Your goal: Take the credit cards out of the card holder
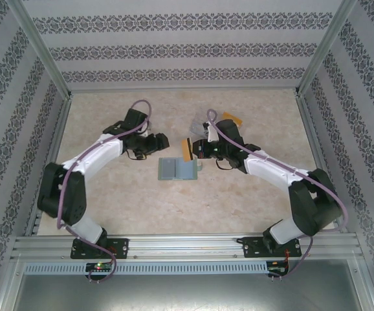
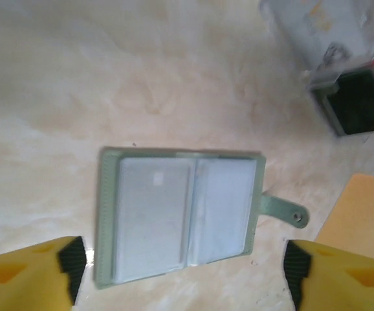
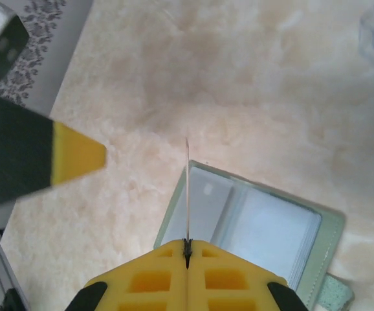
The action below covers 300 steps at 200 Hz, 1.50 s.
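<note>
- Top external view: the wallet (image 1: 178, 169) lies open and flat at mid-table between the two arms, pockets up.
- Its long axis runs left to right across the table, and its strap points toward the right arm's side.
- The right gripper (image 1: 193, 150) hangs just past the wallet's far edge, pinched tight on an orange card (image 1: 187, 149).
- From the right wrist we see that card (image 3: 187, 188) edge-on. It is a thin line running straight out from the closed fingertips, above the wallet's left pocket and, we judge, clear of it.
- The left gripper (image 2: 184, 262) hovers just past the wallet's far-left corner with jaws spread wide and nothing in them. In its wrist view, its fingers appear off the wallet's two short ends.
- A second card (image 1: 231, 120) lies on the table beyond the right gripper.
- We judge the next move belongs to the right arm: carry the held card away from the wallet, toward that far-right spot.
- We cannot tell whether the pockets hold more cards.
</note>
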### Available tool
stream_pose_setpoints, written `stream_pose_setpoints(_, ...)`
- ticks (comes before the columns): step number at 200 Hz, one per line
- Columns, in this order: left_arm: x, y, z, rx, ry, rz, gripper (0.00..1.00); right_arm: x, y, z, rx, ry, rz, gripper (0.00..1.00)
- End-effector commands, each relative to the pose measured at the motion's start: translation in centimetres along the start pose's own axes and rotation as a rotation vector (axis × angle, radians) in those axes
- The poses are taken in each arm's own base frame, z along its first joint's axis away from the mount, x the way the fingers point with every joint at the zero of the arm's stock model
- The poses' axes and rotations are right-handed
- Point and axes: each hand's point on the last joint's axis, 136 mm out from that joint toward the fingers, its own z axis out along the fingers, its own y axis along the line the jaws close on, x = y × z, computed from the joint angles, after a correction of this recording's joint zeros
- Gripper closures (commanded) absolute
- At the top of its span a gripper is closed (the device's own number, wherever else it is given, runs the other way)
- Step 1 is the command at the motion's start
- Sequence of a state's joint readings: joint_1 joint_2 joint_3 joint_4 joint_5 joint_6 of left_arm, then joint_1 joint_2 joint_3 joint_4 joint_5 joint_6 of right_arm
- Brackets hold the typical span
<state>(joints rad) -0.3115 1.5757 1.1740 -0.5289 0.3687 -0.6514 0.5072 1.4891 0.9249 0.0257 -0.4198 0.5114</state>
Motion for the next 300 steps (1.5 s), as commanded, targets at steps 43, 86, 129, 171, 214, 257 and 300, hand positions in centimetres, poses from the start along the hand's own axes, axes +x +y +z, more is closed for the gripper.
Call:
stream_pose_setpoints(43, 0.3, 6.7, -7.1, -0.185, -0.116, -0.009, 0.00, -7.5, -0.8, -5.3, 0.189, -0.143, -0.339, 1.00)
stream_pose_setpoints(86, -0.4, 9.0, -10.3, -0.224, -0.189, -0.003, 0.01, -11.5, -4.3, -8.6, 0.361, -0.154, -0.419, 1.00)
stream_pose_setpoints(129, -0.7, 9.4, -10.5, -0.226, -0.204, -0.019, 0.00, -14.5, -7.4, -11.2, 0.418, -0.103, -0.471, 1.00)
stream_pose_setpoints(171, -0.4, 9.6, -9.9, -0.217, -0.189, -0.028, 0.01, -15.0, -11.8, -10.3, 0.449, 0.079, -0.502, 1.00)
stream_pose_setpoints(214, -0.5, 9.7, -9.3, -0.216, -0.177, -0.028, 0.01, -14.8, -12.0, -8.9, 0.392, 0.187, -0.549, 1.00)
stream_pose_setpoints(257, -0.7, 10.3, -8.5, -0.235, -0.152, -0.041, 0.00, -14.9, -13.1, -7.5, 0.424, 0.271, -0.618, 1.00)
stream_pose_setpoints(300, -0.6, 10.9, -7.8, -0.241, -0.134, -0.054, 0.00, -14.2, -14.3, -6.8, 0.403, 0.392, -0.673, 1.00)
